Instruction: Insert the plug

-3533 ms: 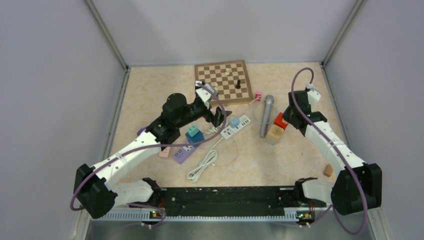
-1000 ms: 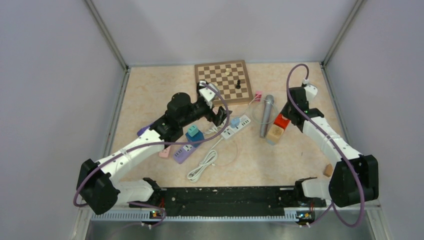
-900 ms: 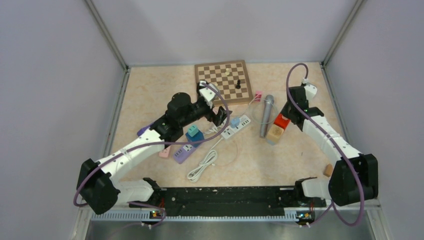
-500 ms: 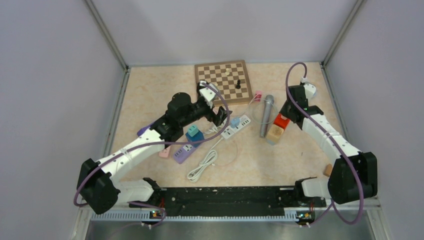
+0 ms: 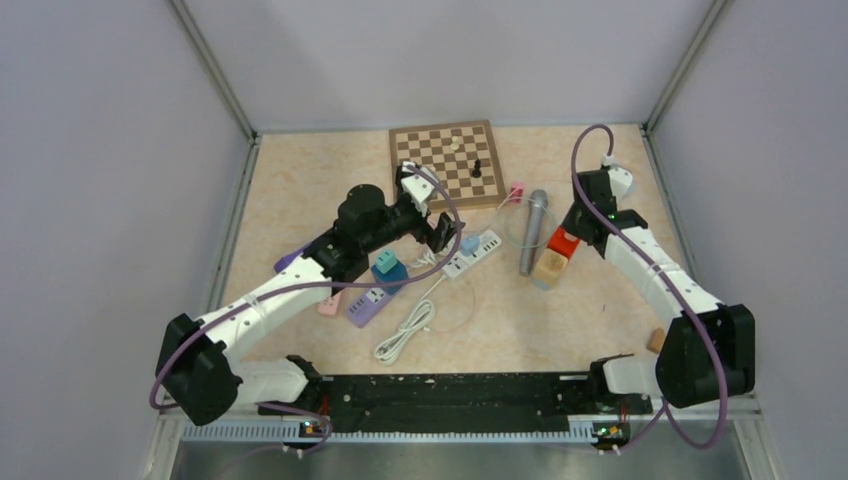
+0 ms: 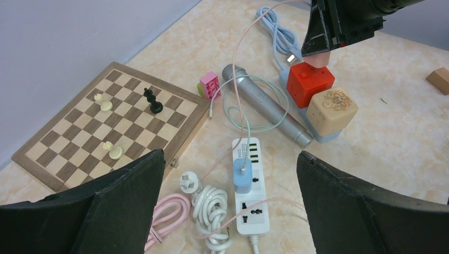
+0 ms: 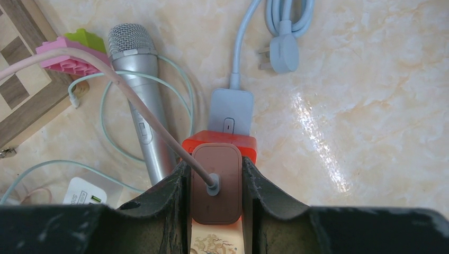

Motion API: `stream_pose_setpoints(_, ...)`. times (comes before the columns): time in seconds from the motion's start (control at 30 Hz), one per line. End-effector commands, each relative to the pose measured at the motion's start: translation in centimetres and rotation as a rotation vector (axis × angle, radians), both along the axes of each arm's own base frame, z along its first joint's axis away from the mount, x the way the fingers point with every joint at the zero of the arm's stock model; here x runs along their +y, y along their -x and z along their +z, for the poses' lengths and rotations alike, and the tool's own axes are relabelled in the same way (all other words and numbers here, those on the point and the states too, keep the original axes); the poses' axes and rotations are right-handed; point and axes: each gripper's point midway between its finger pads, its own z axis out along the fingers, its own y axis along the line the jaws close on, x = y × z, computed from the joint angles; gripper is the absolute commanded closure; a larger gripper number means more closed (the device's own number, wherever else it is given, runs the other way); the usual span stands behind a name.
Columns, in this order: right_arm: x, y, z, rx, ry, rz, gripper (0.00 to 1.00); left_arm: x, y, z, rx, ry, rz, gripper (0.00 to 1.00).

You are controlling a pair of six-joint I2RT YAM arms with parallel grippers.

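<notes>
**Right gripper clamps the charger plug over the red socket cube**

The right gripper (image 7: 214, 177) is closed on the pinkish-brown charger plug (image 7: 219, 203), its fingers pressing the two flat sides. The plug sits directly above the red socket cube (image 7: 219, 142), though contact cannot be judged. The plug's pink cable (image 7: 132, 95) trails away over the microphone (image 7: 138, 100).

The plug is probably light, with a rigid, smooth plastic shell, so the flat-side grip suits it. The cable's pull could twist it off line.

The left gripper (image 6: 227, 159) hangs with jaws wide apart, holding nothing, above the white power strip (image 6: 253, 214).
</notes>
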Motion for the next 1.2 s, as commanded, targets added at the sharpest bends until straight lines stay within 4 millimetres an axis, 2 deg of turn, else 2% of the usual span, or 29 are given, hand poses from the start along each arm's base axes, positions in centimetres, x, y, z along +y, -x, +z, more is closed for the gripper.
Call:
stream_pose_setpoints(0.0,-0.4,0.6,0.4,0.036,0.016,0.008,1.00,-0.4,-0.5,2.7,-0.066,0.042,0.003,0.01)
stream_pose_setpoints(0.23,0.7,0.5,-1.1,0.081,-0.023,0.044,1.00,-0.3,-0.5,2.5,-0.062,0.038,0.004,0.01)
stream_pose_setpoints(0.47,0.2,0.7,-1.4,0.074,0.002,0.038,1.00,-0.2,-0.4,2.4,-0.061,0.033,0.008,0.01)
stream_pose_setpoints(0.57,-0.2,1.1,-1.7,0.067,0.028,0.021,1.00,-0.2,-0.5,2.3,-0.062,0.030,0.010,0.01)
stream_pose_setpoints(0.7,0.4,1.6,-1.9,0.055,0.042,0.010,1.00,-0.2,-0.6,2.2,-0.064,0.026,0.012,0.01)
stream_pose_setpoints(1.03,0.2,3.4,-3.2,0.136,0.049,-0.091,1.00,-0.2,-0.8,2.1,-0.062,0.021,0.015,0.01)
stream_pose_setpoints(1.17,0.8,3.7,-3.8,0.156,0.025,-0.103,1.00,-0.2,-0.8,1.9,-0.059,0.020,0.016,0.01)
